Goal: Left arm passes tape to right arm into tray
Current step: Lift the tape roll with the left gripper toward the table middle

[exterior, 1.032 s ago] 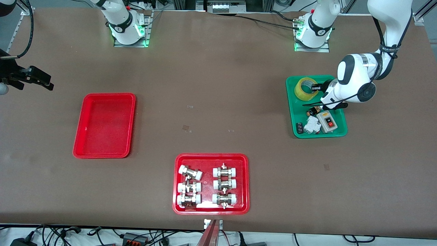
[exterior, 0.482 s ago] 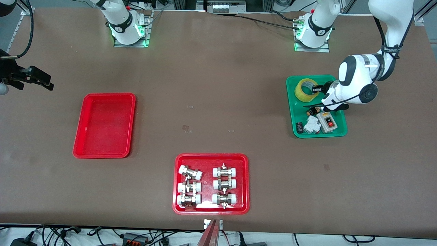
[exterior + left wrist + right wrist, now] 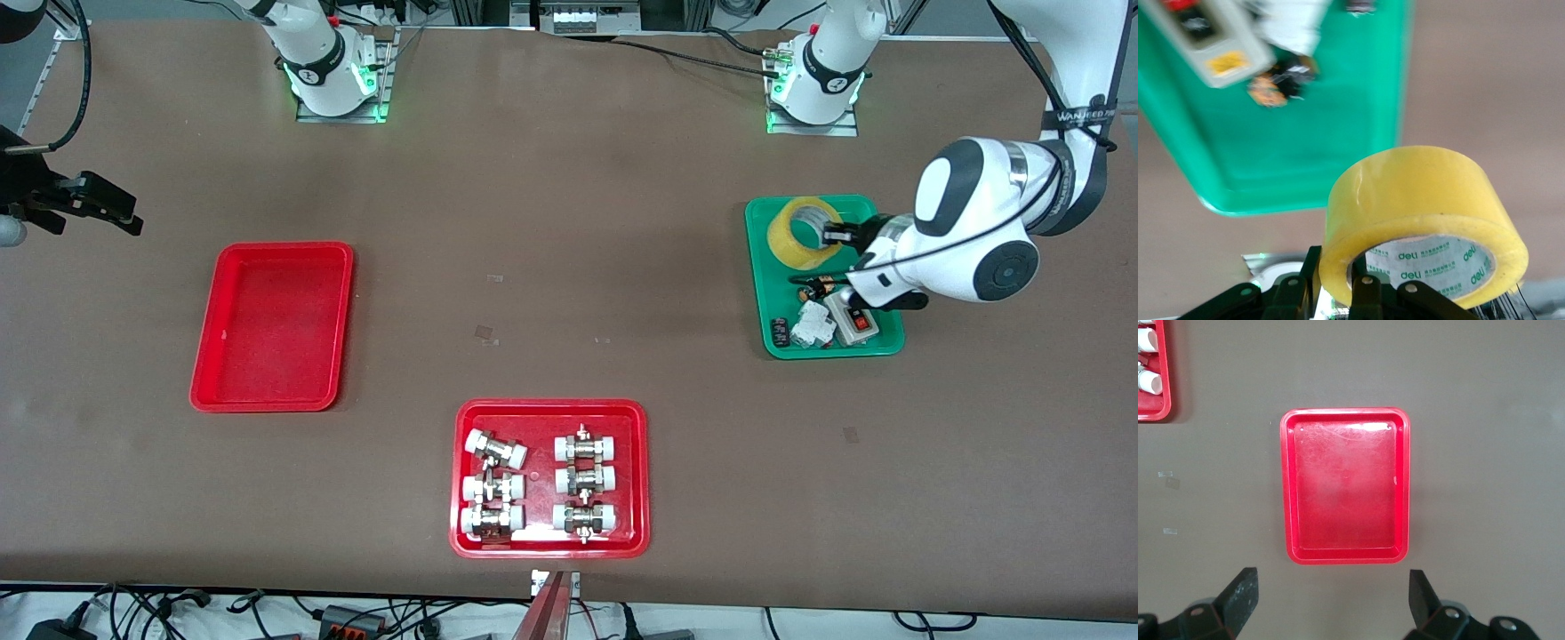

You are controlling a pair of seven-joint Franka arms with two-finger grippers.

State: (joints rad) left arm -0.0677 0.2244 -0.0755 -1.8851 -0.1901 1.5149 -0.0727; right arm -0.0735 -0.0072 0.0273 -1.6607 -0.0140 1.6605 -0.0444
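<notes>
As the left tool (image 3: 833,235) pinched the tape (image 3: 802,233) through its wall above the green tray (image 3: 763,293), we judged it light, stiff, slick; right tool (image 3: 1331,597) spread, waiting.

The tape (image 3: 803,232), a wide roll of translucent yellow with a whitish printed core, was tilted, apparently lifted clear. The tray (image 3: 272,326), shallow glossy red with rounded corners, lay flat and empty toward the right arm's end.

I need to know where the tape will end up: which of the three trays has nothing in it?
The red tray toward the right arm's end. The other red tray holds white-capped fittings; the green tray holds small parts.
</notes>
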